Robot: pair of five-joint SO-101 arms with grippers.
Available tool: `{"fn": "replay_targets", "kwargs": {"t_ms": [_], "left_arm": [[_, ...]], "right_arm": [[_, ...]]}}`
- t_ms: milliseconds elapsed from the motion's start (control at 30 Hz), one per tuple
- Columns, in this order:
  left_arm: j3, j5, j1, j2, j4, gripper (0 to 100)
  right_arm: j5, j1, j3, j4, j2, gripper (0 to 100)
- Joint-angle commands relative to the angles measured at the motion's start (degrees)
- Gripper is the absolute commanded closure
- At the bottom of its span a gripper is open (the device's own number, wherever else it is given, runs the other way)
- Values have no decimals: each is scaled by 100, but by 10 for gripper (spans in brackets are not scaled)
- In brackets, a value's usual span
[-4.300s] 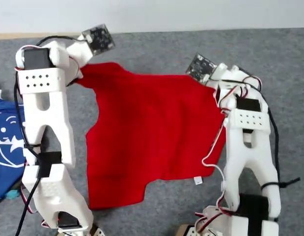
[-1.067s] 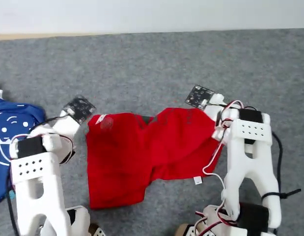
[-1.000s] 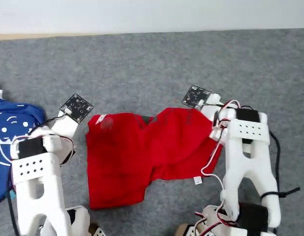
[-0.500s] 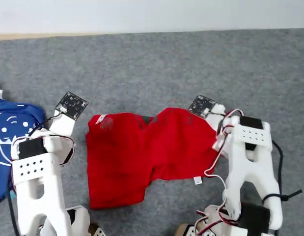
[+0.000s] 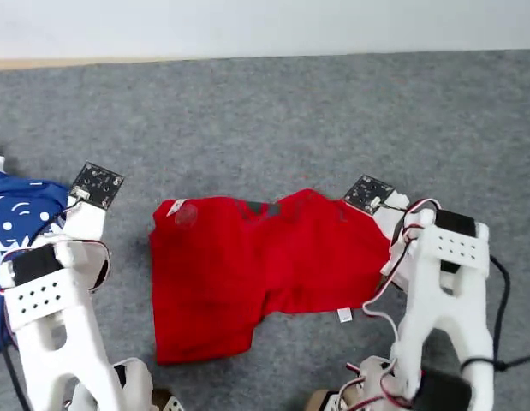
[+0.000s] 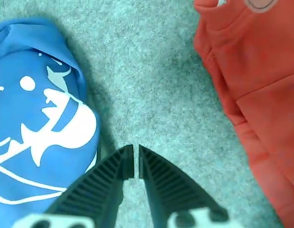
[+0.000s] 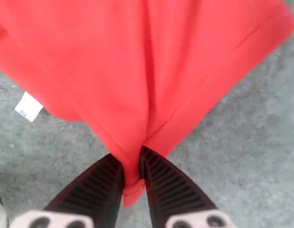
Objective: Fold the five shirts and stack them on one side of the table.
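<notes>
**Left arm withdrawn from red shirt; right arm grasping**

Since the earlier frames, the left arm has swung away from the red shirt point(image 5: 247, 265) toward the blue shirt point(image 5: 16, 227), and the right arm has drawn back slightly.

Left gripper point(image 6: 136, 152): fingers clenched together on nothing, above the grey table point(image 5: 273, 111) between the two shirts.

Right gripper point(image 7: 131, 159): fingers clamped on the red shirt's edge.

The red shirt lies folded over between the arms. The blue shirt lies beside the left arm.
</notes>
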Motion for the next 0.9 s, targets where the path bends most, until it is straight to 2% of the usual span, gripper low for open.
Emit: {"fn": "replay_targets", "kwargs": {"t_ms": [0,467,667,867], "left_arm": [[-31,53,-35,-44,-88,973],[-31,53,-35,-44,-88,973],[-31,53,-35,-44,-88,973],[-31,53,-35,-53,-88,973]], "right_arm": [[-35,-92,-35,277,-673,988],[-18,101,-26,831,-1279,988],[334,400,-26,857,-1288,988],[738,532,-35,1525,-1297,988]]}}
